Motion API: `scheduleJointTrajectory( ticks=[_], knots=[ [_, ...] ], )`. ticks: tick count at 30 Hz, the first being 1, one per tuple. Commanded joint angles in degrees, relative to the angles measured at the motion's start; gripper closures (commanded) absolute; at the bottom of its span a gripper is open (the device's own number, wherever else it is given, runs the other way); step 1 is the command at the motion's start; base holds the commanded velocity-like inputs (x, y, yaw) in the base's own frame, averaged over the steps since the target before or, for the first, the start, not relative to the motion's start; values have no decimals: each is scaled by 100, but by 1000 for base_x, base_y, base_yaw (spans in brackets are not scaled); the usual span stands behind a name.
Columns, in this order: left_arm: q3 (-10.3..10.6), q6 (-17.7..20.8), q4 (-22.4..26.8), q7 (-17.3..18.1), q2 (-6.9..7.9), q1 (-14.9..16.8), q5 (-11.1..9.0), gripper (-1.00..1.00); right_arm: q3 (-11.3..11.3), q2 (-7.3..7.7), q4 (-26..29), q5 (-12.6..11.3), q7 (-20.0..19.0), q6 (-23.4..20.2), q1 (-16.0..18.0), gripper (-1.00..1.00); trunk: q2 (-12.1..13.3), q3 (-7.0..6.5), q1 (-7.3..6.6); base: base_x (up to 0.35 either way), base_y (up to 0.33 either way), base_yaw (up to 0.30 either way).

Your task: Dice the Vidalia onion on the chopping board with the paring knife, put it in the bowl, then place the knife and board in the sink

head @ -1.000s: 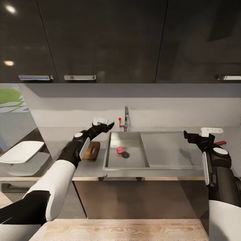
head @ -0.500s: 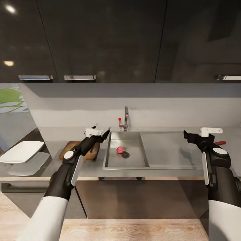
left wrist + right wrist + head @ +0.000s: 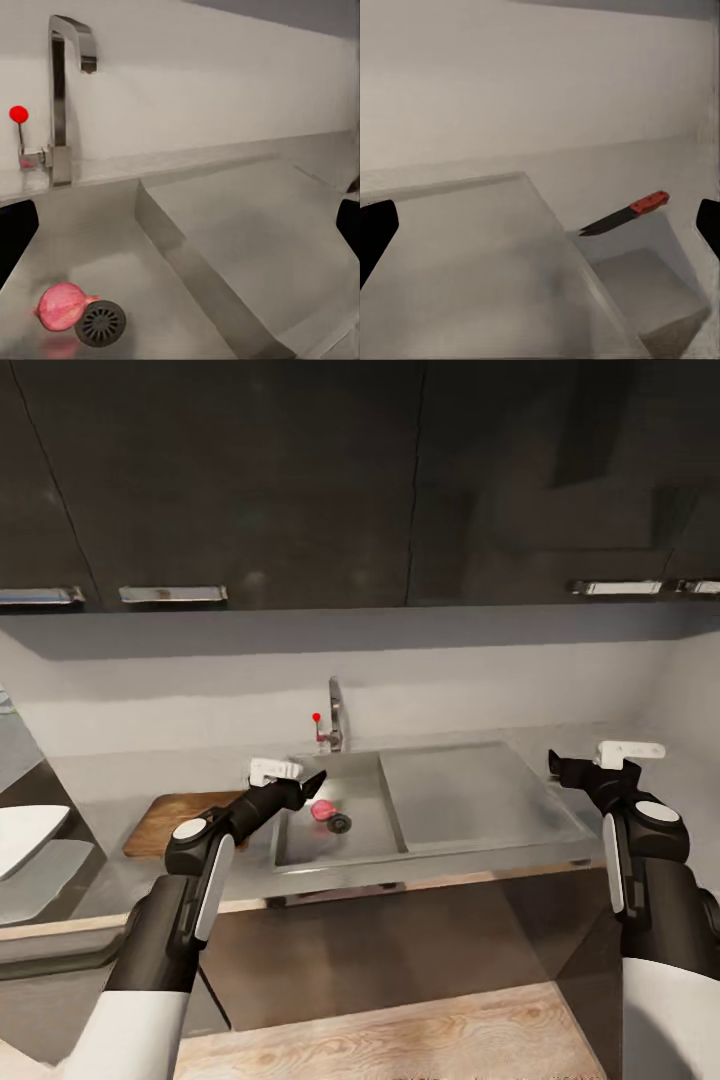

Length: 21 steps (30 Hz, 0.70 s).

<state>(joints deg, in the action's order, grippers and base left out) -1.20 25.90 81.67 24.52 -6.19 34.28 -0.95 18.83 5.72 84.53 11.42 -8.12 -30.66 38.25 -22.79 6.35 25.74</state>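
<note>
Floorboards [image 3: 420, 1030] of pale wood lie nearest us in the head view, below the dark lower cabinets [image 3: 400, 940]. Above them our two arms reach over the countertop [image 3: 120, 830]. Our left gripper [image 3: 290, 782] hangs over the near left corner of the sink [image 3: 345, 855], its fingers spread apart and holding nothing; in the left wrist view its dark fingertips [image 3: 15, 236] sit at either edge with open space between. Our right gripper [image 3: 590, 765] hovers beyond the right end of the drainboard [image 3: 470, 800], fingers likewise parted and empty. The chopping board [image 3: 175, 822] lies flat on the countertop just left of the sink, partly behind our left arm. Further left, the white bowl [image 3: 25, 835] sits at the picture's edge. In the basin the Vidalia onion [image 3: 322, 810] rests touching the round drain [image 3: 340, 822], pinkish and lying on its side. Past our right gripper, the right wrist view shows the paring knife [image 3: 624, 212] on the countertop beside the drainboard's end, red handle pointing away from it. At the back stands the chrome tap [image 3: 335, 725] with its red dot, then the pale wall and the black upper cabinets [image 3: 300, 480].
</note>
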Motion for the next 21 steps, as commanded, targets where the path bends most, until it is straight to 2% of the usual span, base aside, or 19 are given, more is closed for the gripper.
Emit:
scheduleJointTrajectory(
  ticks=[1,11,16,21],
  knots=[
    [-13,50,7,28,-5,3,-11,-100,6,-1,7,62,-50,-27,7,-100,-13,13,4,0,0,-300],
    [-12,55,7,26,-5,0,-11,-100,0,-4,10,60,-50,-32,7,-100,-13,13,4,0,-1,-300],
    [-12,55,7,26,-5,0,-11,-100,-2,-14,8,54,-50,-36,7,-100,-13,13,4,4,-205,-254],
    [-12,55,7,26,-5,0,-10,-100,-2,-17,4,53,-50,-36,7,-100,-13,13,4,50,-275,-105]
  ],
)
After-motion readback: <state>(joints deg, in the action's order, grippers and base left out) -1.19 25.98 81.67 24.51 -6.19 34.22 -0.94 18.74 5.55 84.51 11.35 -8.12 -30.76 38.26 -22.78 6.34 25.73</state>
